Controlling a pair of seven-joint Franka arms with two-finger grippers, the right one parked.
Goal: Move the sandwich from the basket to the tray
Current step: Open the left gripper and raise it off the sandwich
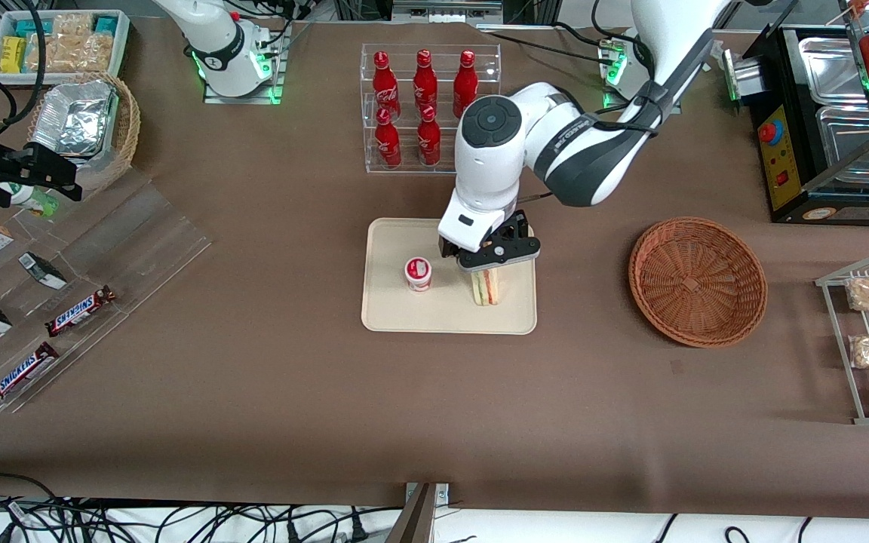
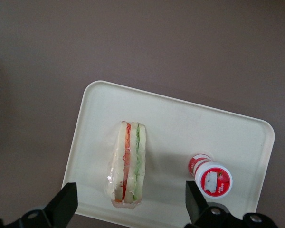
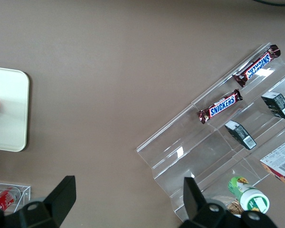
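On tray (image 1: 382, 317), sandwich (image 1: 486, 287) beside cup (image 1: 419, 273), under open gripper (image 1: 489, 265).

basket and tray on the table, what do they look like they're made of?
Basket: woven wicker, reddish-brown, visible weave, empty. Tray: probably smooth matte plastic, cream, with moulded low rim and rounded corners. It holds the sandwich and a small cup. Claw open above the sandwich.

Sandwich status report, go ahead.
Gripper open above the tray, fingers apart. Sandwich on tray, released. Basket empty. Cup beside sandwich, not touching.
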